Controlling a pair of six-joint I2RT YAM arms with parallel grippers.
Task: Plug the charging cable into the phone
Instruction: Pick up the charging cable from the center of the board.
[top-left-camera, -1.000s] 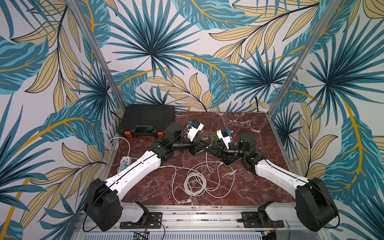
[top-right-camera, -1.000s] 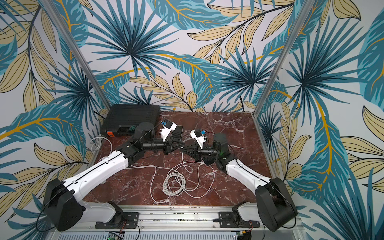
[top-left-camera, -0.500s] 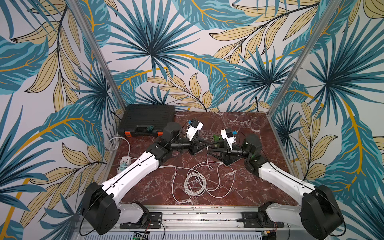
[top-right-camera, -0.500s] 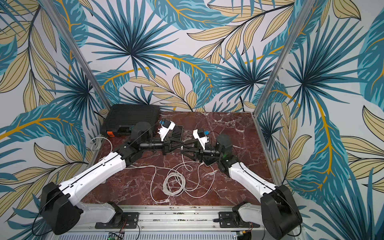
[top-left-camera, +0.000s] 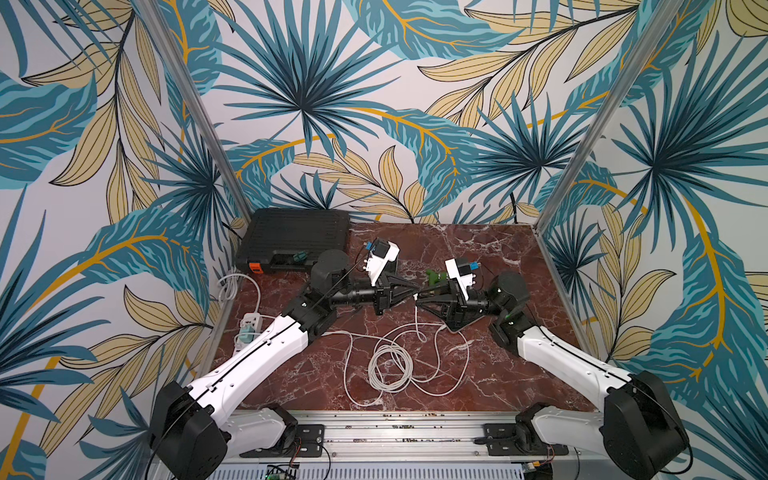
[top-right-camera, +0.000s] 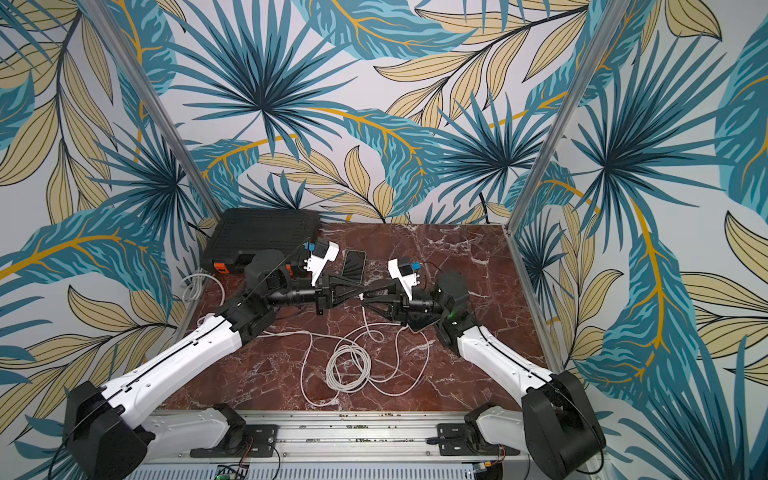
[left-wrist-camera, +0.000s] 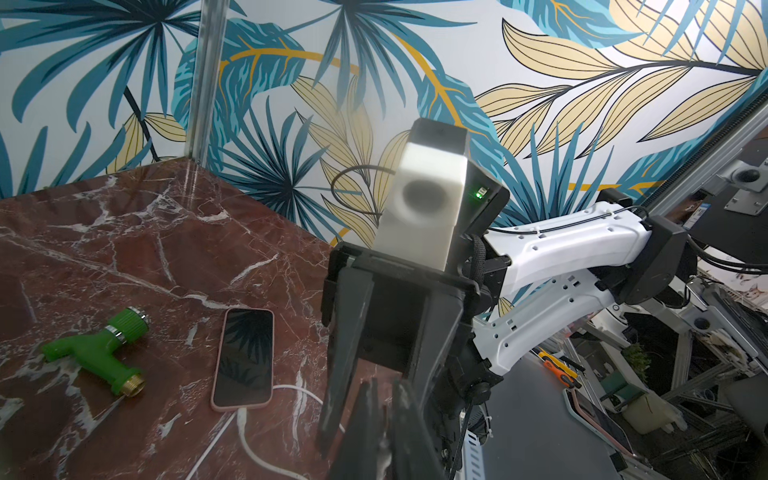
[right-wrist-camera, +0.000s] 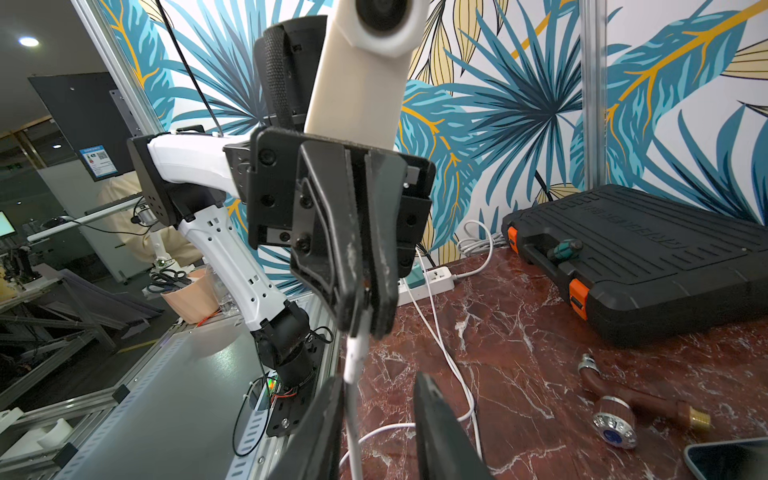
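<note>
In mid-air over the table's middle, my left gripper (top-left-camera: 414, 294) (right-wrist-camera: 360, 320) is shut on the white plug end (right-wrist-camera: 356, 355) of the charging cable (top-left-camera: 415, 316). The cable hangs down to a loose coil (top-left-camera: 390, 365). My right gripper (top-left-camera: 418, 301) (right-wrist-camera: 378, 382) faces it tip to tip and is open, with the cable running beside one finger (right-wrist-camera: 328, 415). A dark phone (top-right-camera: 354, 264) lies flat behind the left gripper. A pink-cased phone (left-wrist-camera: 243, 359) lies under the right gripper, and another white cable end (left-wrist-camera: 241, 413) touches its lower edge. Whether that end is plugged in I cannot tell.
A black tool case (top-left-camera: 295, 239) stands at the back left. A white power strip (top-left-camera: 249, 326) lies along the left edge. A green tap fitting (top-left-camera: 434, 276) lies behind the right gripper. A brown fitting (right-wrist-camera: 615, 411) lies near the dark phone.
The right gripper's jaws have parted and its arm has drawn back slightly to the right. The left gripper stays shut on the plug, and its arm has drawn back slightly to the left.
</note>
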